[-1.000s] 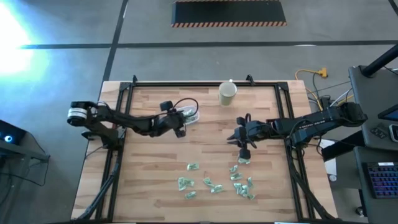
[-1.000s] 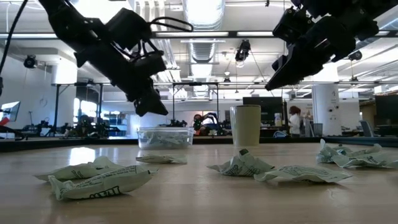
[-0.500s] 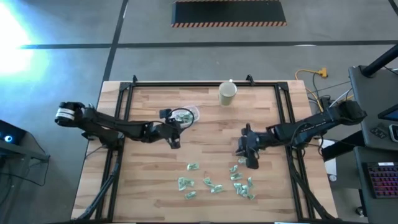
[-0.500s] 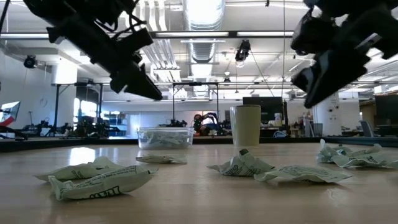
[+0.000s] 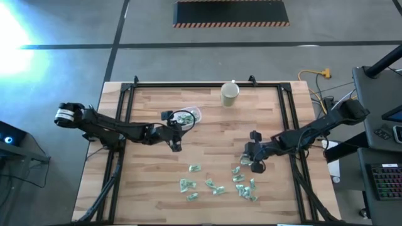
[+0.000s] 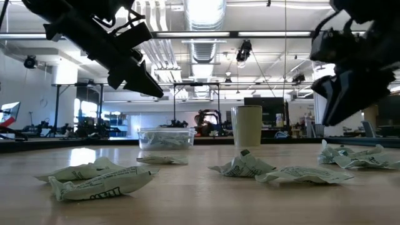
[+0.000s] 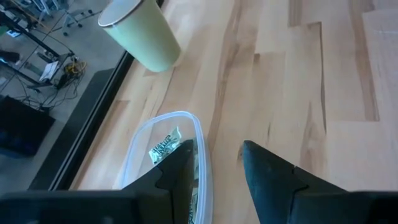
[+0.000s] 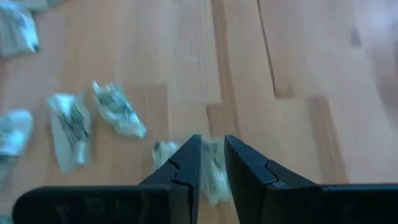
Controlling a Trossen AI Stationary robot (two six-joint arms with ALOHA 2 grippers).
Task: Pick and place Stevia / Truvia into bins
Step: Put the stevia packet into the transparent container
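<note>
While left tool gapes beside tub, right tool is nearly shut above sachets

This is a robotics lab or a workshop in a big industrial hall. The ceiling is open, with ducts, pipes and lamps. The floor is grey concrete with a hazard-striped mat. Beside the table stand a keyboard and cables.
</note>
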